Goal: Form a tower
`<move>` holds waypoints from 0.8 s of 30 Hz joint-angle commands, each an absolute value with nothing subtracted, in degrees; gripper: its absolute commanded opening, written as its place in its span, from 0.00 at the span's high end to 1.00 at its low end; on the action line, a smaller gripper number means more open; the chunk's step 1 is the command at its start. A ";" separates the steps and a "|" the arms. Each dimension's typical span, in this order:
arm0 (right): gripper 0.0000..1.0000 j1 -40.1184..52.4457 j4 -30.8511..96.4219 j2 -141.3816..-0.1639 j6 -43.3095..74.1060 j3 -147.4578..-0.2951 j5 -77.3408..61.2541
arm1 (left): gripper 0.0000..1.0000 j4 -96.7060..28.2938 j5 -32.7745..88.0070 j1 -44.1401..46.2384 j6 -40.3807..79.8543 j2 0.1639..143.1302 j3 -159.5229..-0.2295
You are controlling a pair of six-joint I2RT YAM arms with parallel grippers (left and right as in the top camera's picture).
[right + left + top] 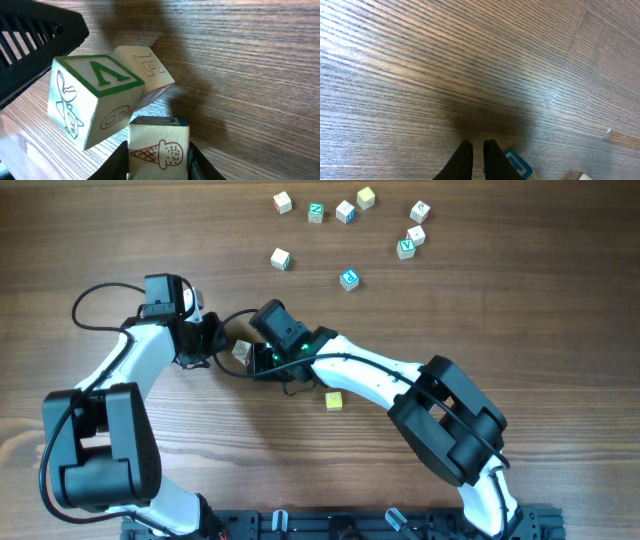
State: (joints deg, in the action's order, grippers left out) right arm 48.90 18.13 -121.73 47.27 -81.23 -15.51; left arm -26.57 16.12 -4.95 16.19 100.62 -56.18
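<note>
arm bases: both sit at the near edge of the tabletop. The left arm and right arm both reach in toward the middle.
yellow cube: a loose one lying just on the near side of the right arm, on its own, nothing touching it.
right fingers: clamped on the ice-cream cube from both sides. The cone picture faces the wrist cam, a blue-edged face is on top, and it looks upright.
tower: mid-tabletop, squeezed right between the tips of the two arms. From overhead only one pale face shows, so no idea how many levels it has.
green-letter cube: right behind the gripped cube in the right wrist view. It's clearly tilted and leans against the red-marked cube, which is tilted too. Can't tell if either one sits on another cube.
left fingers: parted by just a crack, nothing in between, only wood grain ahead of them.
blue-framed cube: just beside the left fingers, off to one side, not between them.
loose cubes: about nine scattered along the far side, well apart from the arms. The nearest is the blue-letter cube, then the white cube, and the rest form a loose arc behind those.
</note>
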 commanded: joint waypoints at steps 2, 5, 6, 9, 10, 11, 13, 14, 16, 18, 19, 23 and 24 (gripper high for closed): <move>0.96 48.66 18.02 -122.91 46.46 -80.93 -16.84 | 0.89 -26.55 15.59 -5.10 15.88 101.19 -55.88; 0.96 48.66 17.89 -122.91 46.46 -80.93 -16.86 | 0.91 -27.24 15.62 -5.10 15.88 101.19 -55.88; 0.96 48.66 17.50 -122.91 46.48 -80.93 -17.10 | 0.92 -27.64 15.62 -5.10 15.86 101.19 -55.88; 0.96 48.69 16.91 -122.91 46.44 -80.93 -18.04 | 0.93 -27.92 15.62 -5.10 15.86 101.19 -55.88; 0.96 48.66 17.12 -122.91 46.48 -80.93 -18.09 | 0.93 -27.90 15.59 -5.10 15.86 101.19 -55.88; 0.96 48.69 17.21 -122.91 46.46 -80.93 -18.09 | 0.93 -27.90 15.59 -5.10 15.86 101.19 -55.88; 0.96 48.66 17.26 -122.91 46.46 -80.93 -18.06 | 0.93 -27.90 15.59 -5.10 15.86 101.19 -55.88; 0.96 48.66 17.26 -122.91 46.46 -80.93 -18.06 | 0.93 -27.90 15.59 -5.10 15.86 101.19 -55.88; 0.96 48.66 17.32 -122.91 46.46 -80.93 -18.09 | 0.93 -27.88 15.57 -5.10 15.84 101.19 -55.88; 0.96 48.66 18.20 -122.91 46.48 -80.93 -18.09 | 0.92 -27.86 15.53 -5.10 15.84 101.19 -55.88; 0.96 48.66 19.16 -122.89 46.48 -80.93 -18.09 | 0.92 -27.81 15.49 -5.13 15.81 101.19 -55.88; 0.96 48.66 24.88 -121.91 46.57 -80.99 -17.98 | 0.96 -27.79 12.88 -5.74 15.81 101.16 -55.90; 0.96 48.66 25.43 -121.19 46.48 -80.99 -17.63 | 0.96 -27.81 12.95 -6.39 15.84 101.14 -56.05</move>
